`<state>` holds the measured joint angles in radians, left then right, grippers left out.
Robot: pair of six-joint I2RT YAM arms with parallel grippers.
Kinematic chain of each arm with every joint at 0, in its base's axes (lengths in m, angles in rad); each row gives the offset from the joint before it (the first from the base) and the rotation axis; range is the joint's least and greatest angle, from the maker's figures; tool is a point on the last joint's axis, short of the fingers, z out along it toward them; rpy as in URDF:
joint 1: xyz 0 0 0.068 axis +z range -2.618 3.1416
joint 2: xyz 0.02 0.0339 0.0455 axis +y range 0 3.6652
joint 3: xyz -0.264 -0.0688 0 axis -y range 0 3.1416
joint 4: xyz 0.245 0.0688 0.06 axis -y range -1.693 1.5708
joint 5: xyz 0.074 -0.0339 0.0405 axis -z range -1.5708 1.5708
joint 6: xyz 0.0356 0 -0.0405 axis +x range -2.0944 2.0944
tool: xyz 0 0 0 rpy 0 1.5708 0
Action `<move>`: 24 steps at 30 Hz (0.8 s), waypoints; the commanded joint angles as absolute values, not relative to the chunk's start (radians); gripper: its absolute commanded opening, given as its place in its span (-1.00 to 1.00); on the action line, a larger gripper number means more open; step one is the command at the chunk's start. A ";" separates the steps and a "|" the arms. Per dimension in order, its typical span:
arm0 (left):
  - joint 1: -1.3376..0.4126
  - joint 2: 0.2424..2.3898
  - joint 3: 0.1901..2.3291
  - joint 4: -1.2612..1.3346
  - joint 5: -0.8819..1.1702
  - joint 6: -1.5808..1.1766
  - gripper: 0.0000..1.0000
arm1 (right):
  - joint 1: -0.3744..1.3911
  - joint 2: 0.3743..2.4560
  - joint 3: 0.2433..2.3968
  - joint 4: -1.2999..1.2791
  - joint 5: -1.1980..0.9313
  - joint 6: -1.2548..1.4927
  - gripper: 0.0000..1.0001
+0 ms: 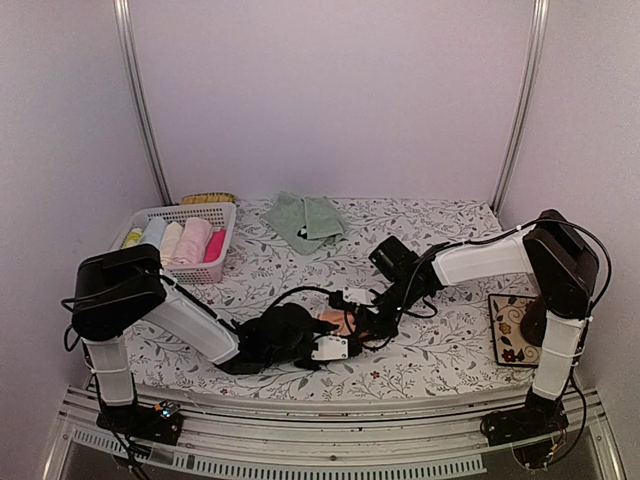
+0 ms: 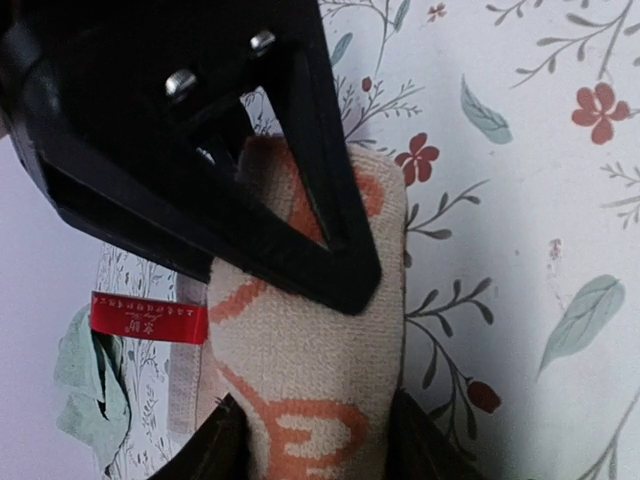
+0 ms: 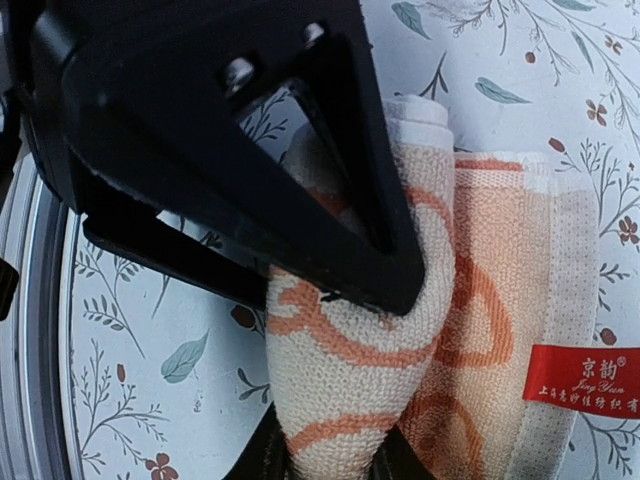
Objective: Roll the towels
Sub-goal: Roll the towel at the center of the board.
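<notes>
1. orange-and-cream cloth fills both wrist views: the orange towel (image 3: 350, 400) lies near the front edge of the table, about midway between the two arm bases, and is partly wound into a tight roll.
2. the left gripper (image 2: 285, 275) is about half open and closing on one end of that roll, with cloth bunched between its jaws. the right gripper (image 3: 335, 295) pinches the other end. in the top view the two tools meet almost nose to nose over it, so neither arm is clearly the nearer one.
3. the roll's long axis runs from one gripper to the other, roughly left to right across the table with a slight slant.
4. beside the roll the flat tail (image 3: 540, 260) lies spread on the floral tablecloth (image 2: 520, 200), touching the roll along its length, with a red label (image 3: 585, 380) at its hem. in the left wrist view the tail lies on the same side as the green towel, so i judge that it stretches away from the arm bases. the next turn should carry the roll that way with both ends moving together, or it may come out cone-shaped.
5. further back on the left, the white basket (image 1: 226, 240) holds a row of rolled cloths (image 1: 190, 242) in pale shades.
6. farthest off, near the back wall, the green towel (image 1: 308, 220) lies crumpled and unrolled, well apart from both grippers. it looks like the job after this one.
</notes>
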<state>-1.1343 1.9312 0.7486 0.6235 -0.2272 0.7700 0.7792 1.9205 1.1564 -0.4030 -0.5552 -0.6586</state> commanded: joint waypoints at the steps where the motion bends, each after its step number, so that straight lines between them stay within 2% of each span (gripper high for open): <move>1: -1.121 1.956 0.777 0.505 -0.199 0.730 -0.20 | 0.781 1.950 1.143 -0.473 -0.545 -0.676 -0.44; 3: -1.116 1.957 0.793 0.438 -0.166 0.717 -0.35 | 0.779 1.925 1.129 -0.462 -0.533 -0.678 -0.32; 5: -1.109 1.952 0.814 0.370 -0.125 0.701 -0.59 | 0.780 1.888 1.098 -0.437 -0.512 -0.678 -0.15; 6: -1.106 1.948 0.826 0.333 -0.096 0.692 -0.64 | 0.779 1.865 1.082 -0.419 -0.493 -0.672 -0.06; 9: -1.087 1.934 0.863 0.238 -0.020 0.655 -0.82 | 0.780 1.792 1.046 -0.379 -0.452 -0.651 0.06; 13: -1.058 1.936 0.925 0.113 0.028 0.619 -0.77 | 0.780 1.707 1.004 -0.326 -0.350 -0.605 0.23; 16: -1.033 1.939 0.978 0.020 0.084 0.588 -0.75 | 0.780 1.640 0.945 -0.246 -0.229 -0.569 0.47; 24: -0.986 1.956 1.135 -0.188 0.237 0.532 -0.64 | 0.788 1.472 0.738 0.005 -0.079 -0.602 0.58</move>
<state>-1.0100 1.9308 1.0695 0.0216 0.1253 0.5777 0.7788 1.5421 0.8230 -0.1631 -0.1925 -0.5983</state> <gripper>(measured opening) 0.168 0.788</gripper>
